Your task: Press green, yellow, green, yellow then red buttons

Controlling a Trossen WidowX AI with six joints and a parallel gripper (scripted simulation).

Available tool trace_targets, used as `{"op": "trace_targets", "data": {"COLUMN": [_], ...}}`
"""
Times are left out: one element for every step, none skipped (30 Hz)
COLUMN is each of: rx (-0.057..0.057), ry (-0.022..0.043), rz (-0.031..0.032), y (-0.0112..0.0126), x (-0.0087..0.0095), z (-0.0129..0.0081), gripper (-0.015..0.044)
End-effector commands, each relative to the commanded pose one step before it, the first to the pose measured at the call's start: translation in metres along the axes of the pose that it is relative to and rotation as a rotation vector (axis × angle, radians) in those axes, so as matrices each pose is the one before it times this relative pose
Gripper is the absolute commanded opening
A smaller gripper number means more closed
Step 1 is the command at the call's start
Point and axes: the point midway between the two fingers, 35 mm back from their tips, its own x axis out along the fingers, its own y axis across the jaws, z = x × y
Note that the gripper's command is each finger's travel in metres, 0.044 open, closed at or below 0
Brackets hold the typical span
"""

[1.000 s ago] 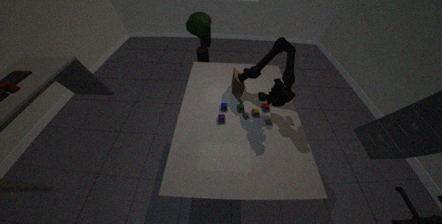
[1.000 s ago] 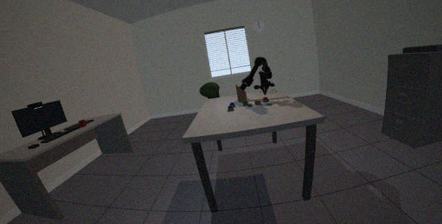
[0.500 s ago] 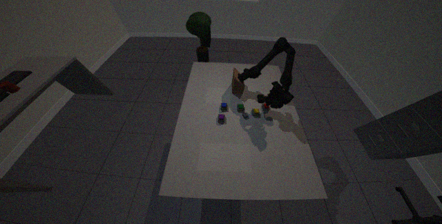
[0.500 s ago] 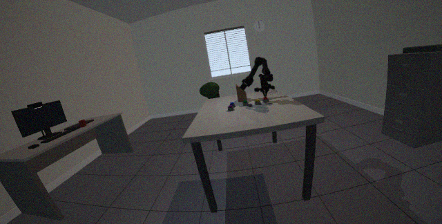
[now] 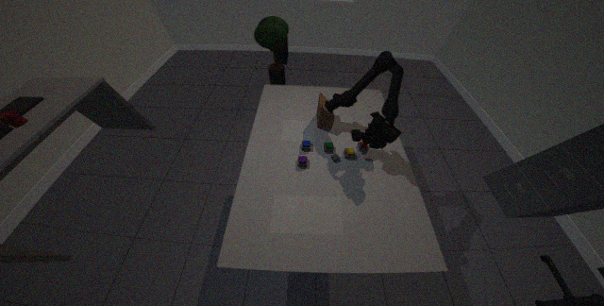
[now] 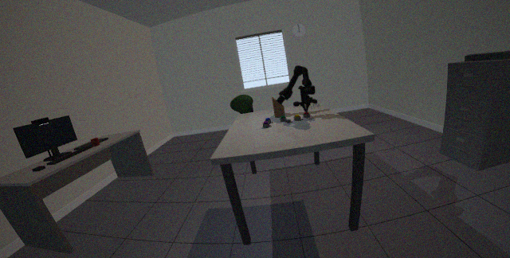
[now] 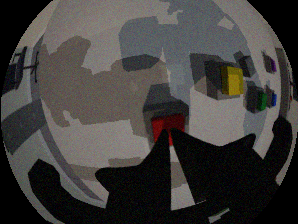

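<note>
My gripper (image 7: 168,132) (image 6: 306,111) is shut and empty, pointing down at the red button (image 7: 169,122) (image 5: 362,145). In the wrist view its tips overlap the near part of the red cap; whether they touch or press it cannot be told. The arm partly hides this button in the top view. The yellow button (image 5: 350,152) (image 6: 297,117) (image 7: 234,81) stands beside it, to the left in the top and exterior views. The green button (image 5: 328,145) (image 7: 262,101) stands further left. Neither has the gripper over it.
A blue button (image 5: 306,144) (image 7: 274,99) and a purple button (image 5: 302,160) (image 7: 273,64) stand left of the green one. A small grey block (image 5: 335,159) lies near green and yellow. A brown panel (image 5: 325,116) (image 6: 278,107) stands by the arm's base.
</note>
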Motion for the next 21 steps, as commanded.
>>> {"op": "trace_targets", "data": {"rx": [0.0043,0.0,0.0,0.0,0.0,0.0,0.0,-0.004,0.0008,0.0015,0.0012,0.0004,0.0,0.0,-0.0001,-0.0003,-0.0004,-0.0003,-0.0002,0.0,0.0001], "ry": [0.00275,0.0,0.0,0.0,0.0,0.0,0.0,-0.00227,0.00061,0.00091,0.00055,0.00017,0.0,0.0,-0.00004,-0.00009,-0.00007,0.00001,0.00002,-0.00005,-0.00019], "rz": [-0.00363,0.0,0.0,0.0,0.0,0.0,0.0,0.00274,-0.00203,-0.00184,-0.00043,0.0,0.0,0.0,-0.0007,-0.00192,-0.0026,-0.00215,-0.00102,0.00011,0.00123], "y": [-0.00061,0.0,0.0,0.0,0.0,0.0,0.0,0.00043,-0.00031,-0.00025,-0.00001,0.00003,0.0,0.0,0.00012,0.0003,0.00033,0.00013,-0.00017,-0.00046,-0.00073], "x": [0.00089,0.0,0.0,0.0,0.0,0.0,0.0,-0.00325,-0.00741,-0.01123,-0.00754,-0.00252,0.0,0.0,-0.00132,-0.004,-0.0068,-0.00852,-0.00876,-0.00897,-0.00918], "z": [-0.00082,0.0,0.0,0.0,0.0,0.0,0.0,0.00088,0.00026,-0.00019,-0.00052,-0.00024,0.0,0.0,0.00132,0.00394,0.00648,0.00775,0.00755,0.00733,0.00709], "gripper": [0.002,0.002,0.002,0.002,0.002,0.002,0.002,0.002,0.002,0.002,0.002,0.002,0.002,0.002,0.0046,0.0072,0.0099,0.0125,0.0151,0.0178,0.0204]}}
